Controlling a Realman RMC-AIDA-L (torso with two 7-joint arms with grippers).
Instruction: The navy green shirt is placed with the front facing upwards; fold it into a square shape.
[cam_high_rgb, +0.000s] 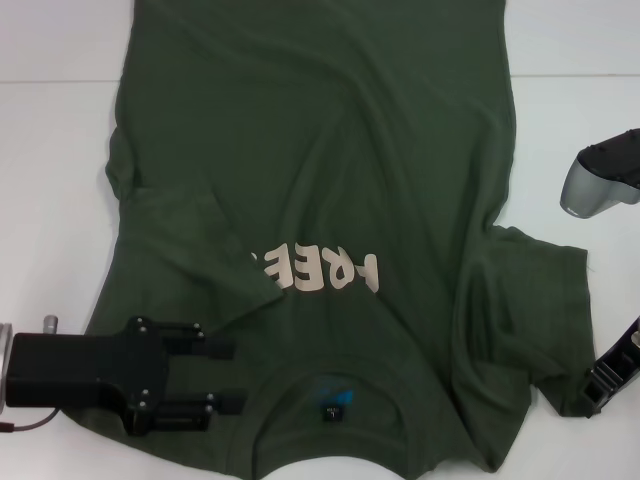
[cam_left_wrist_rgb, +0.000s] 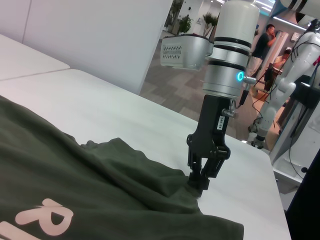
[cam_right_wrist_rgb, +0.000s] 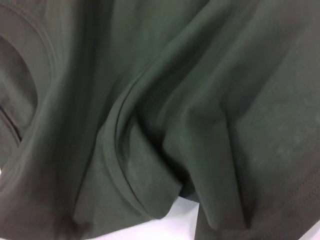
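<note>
- The navy green shirt (cam_high_rgb: 330, 190) lies on the white table (cam_high_rgb: 50, 120), front up, neck near me.
- 1 sleeve is already folded in over the chest.
- My left gripper (cam_high_rgb: 222, 375) hangs spread over the shoulder.
- My right gripper (cam_left_wrist_rgb: 200, 181) is closing on the other sleeve's edge.
- Most folding is left, I think.

Pale pinkish-beige block lettering (cam_high_rgb: 318, 270) is showing upside down across the chest of the navy green shirt (cam_high_rgb: 320, 130) in the head view; only "REE" is reading clearly, a fold hiding the rest. A small dark neck label (cam_high_rgb: 331, 412) is sitting inside the collar, its print too small to read.
</note>
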